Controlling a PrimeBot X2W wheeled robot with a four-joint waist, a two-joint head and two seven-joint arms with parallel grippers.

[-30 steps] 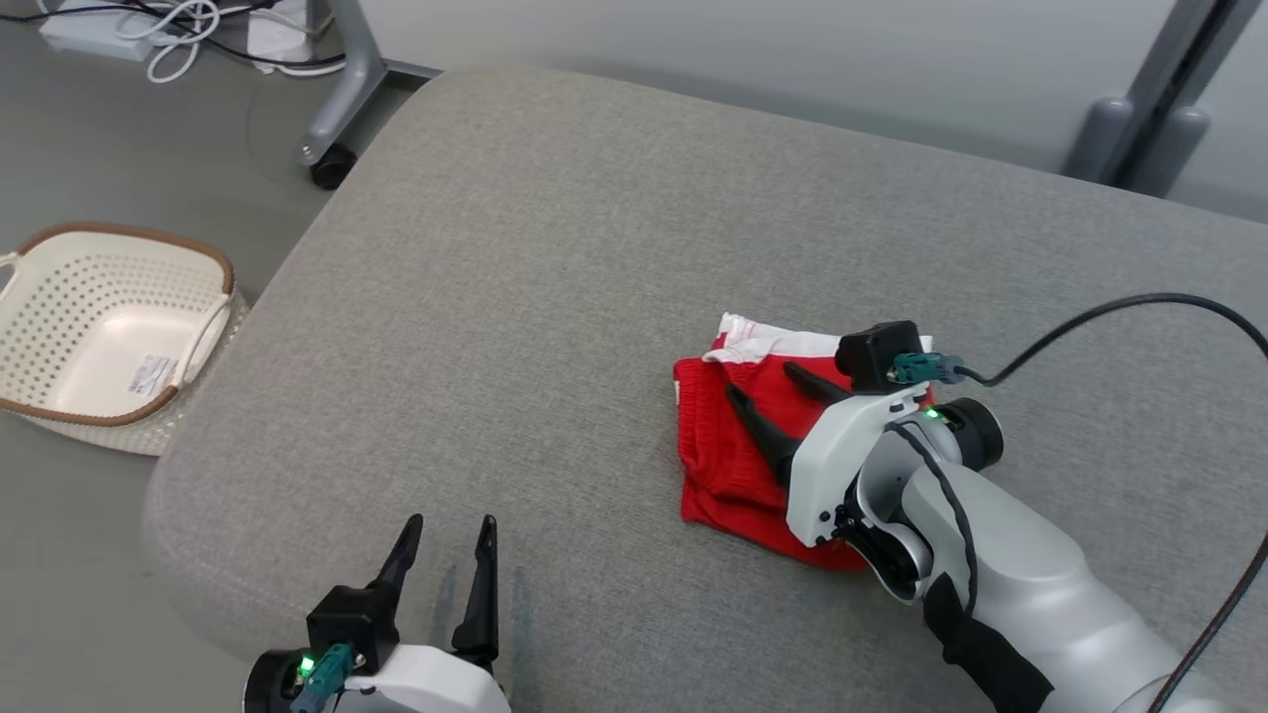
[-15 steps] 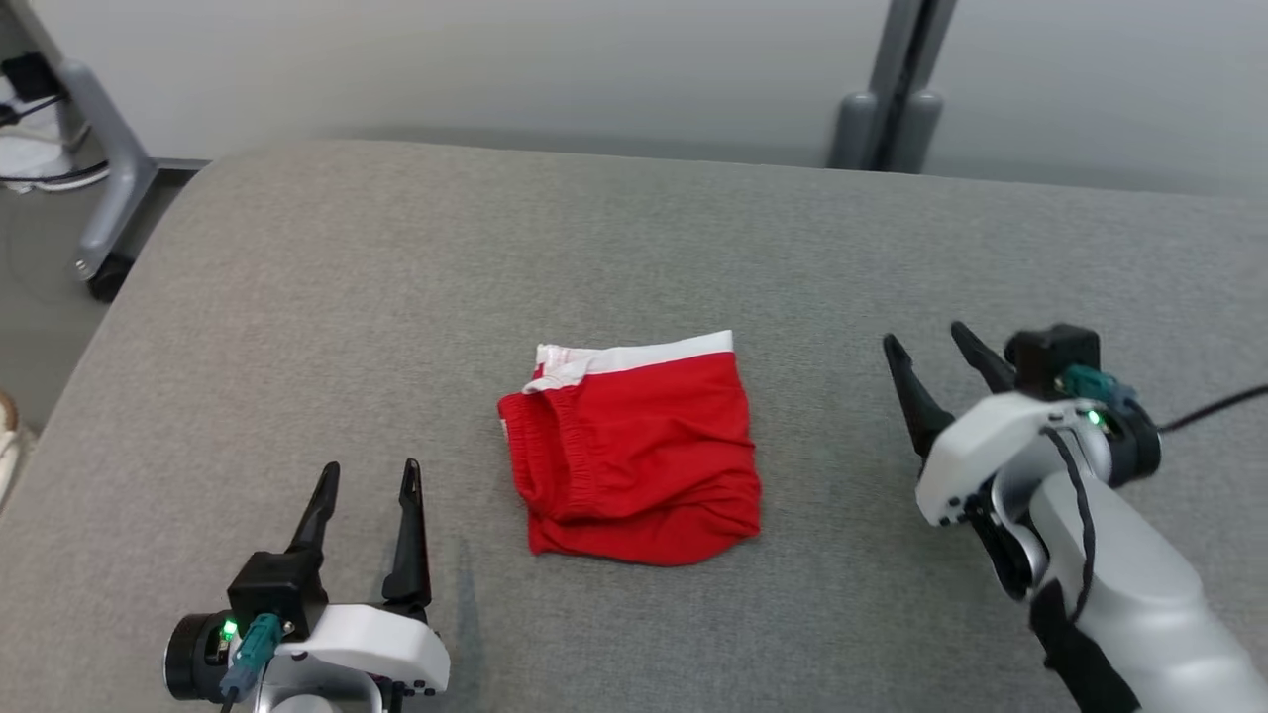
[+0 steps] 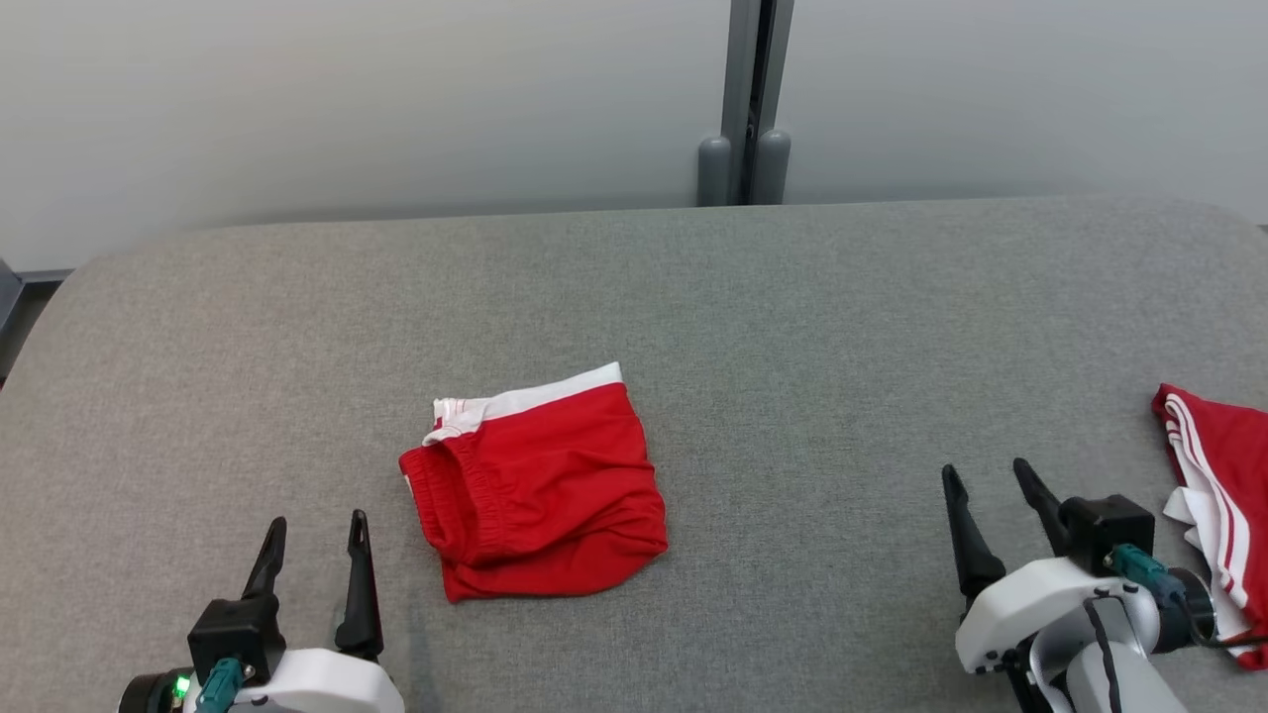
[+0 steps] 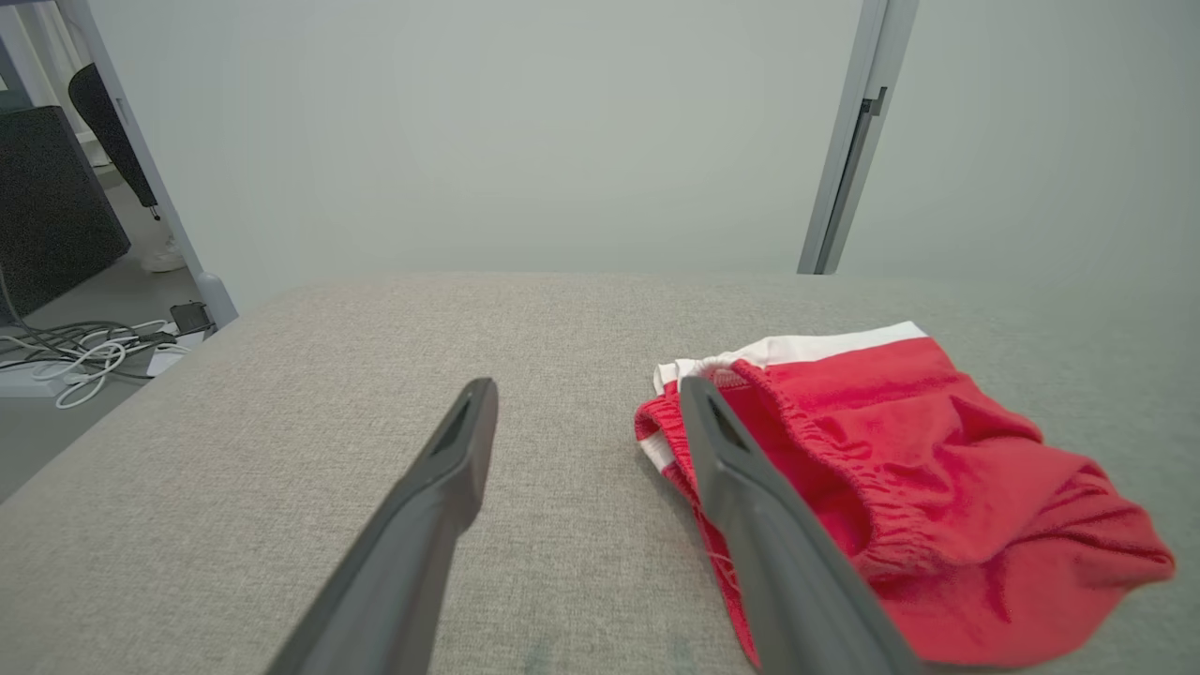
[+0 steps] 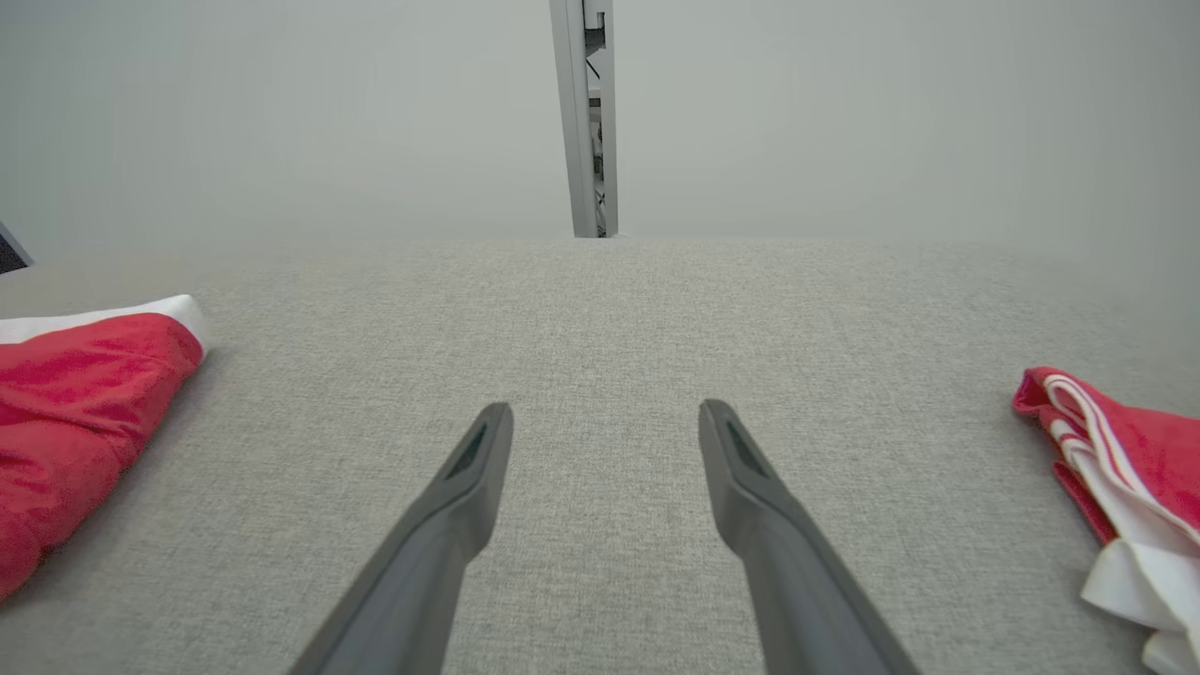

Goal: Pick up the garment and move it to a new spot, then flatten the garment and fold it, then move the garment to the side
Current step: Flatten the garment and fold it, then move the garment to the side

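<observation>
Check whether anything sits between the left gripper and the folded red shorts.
Nothing visible. Bare grey cushion lies between the left gripper and the red shorts, which sit just right of its open fingers. The striped red garment lies far off, on the outer side of the right gripper.

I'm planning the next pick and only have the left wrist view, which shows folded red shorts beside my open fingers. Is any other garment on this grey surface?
Observer: Yes. A red garment with white stripes lies at the far right of the grey surface, well apart from the folded shorts.
Operator: Where is the right gripper?
Observer: The right gripper sits between the two garments, nearer the striped one, open and holding nothing.
Operator: Is it touching the striped one?
Observer: No. In the right wrist view its fingers have bare surface between them and that garment.
</observation>
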